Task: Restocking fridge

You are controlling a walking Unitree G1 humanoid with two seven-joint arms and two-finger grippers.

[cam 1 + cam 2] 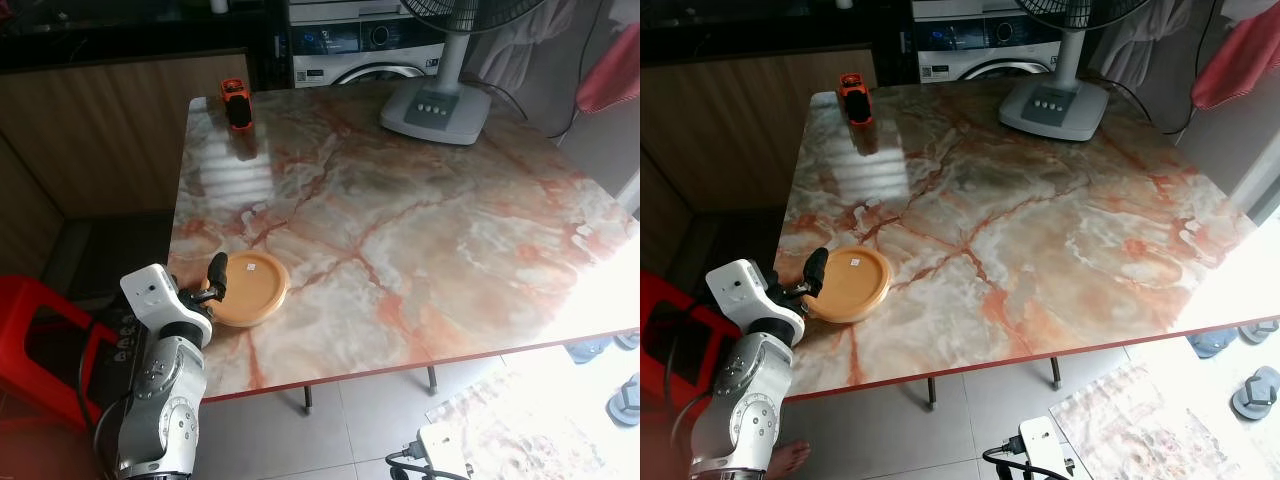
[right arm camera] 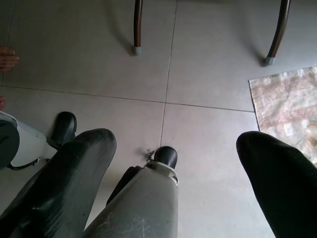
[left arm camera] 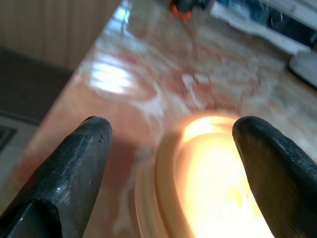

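We see a marble-patterned table (image 1: 400,240) with a red edge, and we place everything else by it. A round, flat orange container (image 1: 249,288) with a small pale label on its lid sits on the table near its front left corner, close to the left edge. Our left gripper (image 1: 205,290) is at that corner, its 2 black fingers (image 3: 74,163) spread wide to either side of the container's left rim; in the left wrist view the glowing lid lies between them, nearer 1 finger, and we cannot tell whether either finger touches it, so nothing is clamped. At the table's far left corner stands a small orange-and-black object (image 1: 237,104), well apart from the container. At the far side, toward the right, rests the grey base of a standing fan (image 1: 436,110). Beyond the table stands a washing machine (image 1: 355,50), and a red stool (image 1: 35,335) stands on the floor left of the table. Our right gripper (image 2: 173,163) hangs below table height over the tiled floor (image 2: 208,74), fingers wide apart and empty, with 2 table legs (image 2: 137,25) and a patterned mat (image 2: 285,106) in its wrist view.
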